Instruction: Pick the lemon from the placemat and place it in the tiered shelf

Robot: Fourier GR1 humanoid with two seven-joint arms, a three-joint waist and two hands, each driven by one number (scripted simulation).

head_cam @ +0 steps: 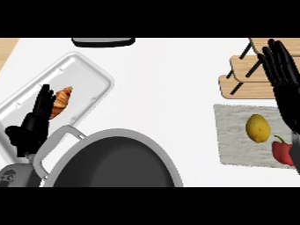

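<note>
Resting lemon (257, 128) on unmarked placemat (236, 132)

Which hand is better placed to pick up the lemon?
Right. The right hand is open above the placemat, close to the lemon; the left hand is across the counter over the tray.

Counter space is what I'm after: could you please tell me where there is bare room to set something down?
The widest bare stretch of counter runs between the tray with the croissant and the tiered shelf, down to the placemat. The pan fills the lower left. The placemat is crowded by the lemon, red pepper and right hand.
</note>
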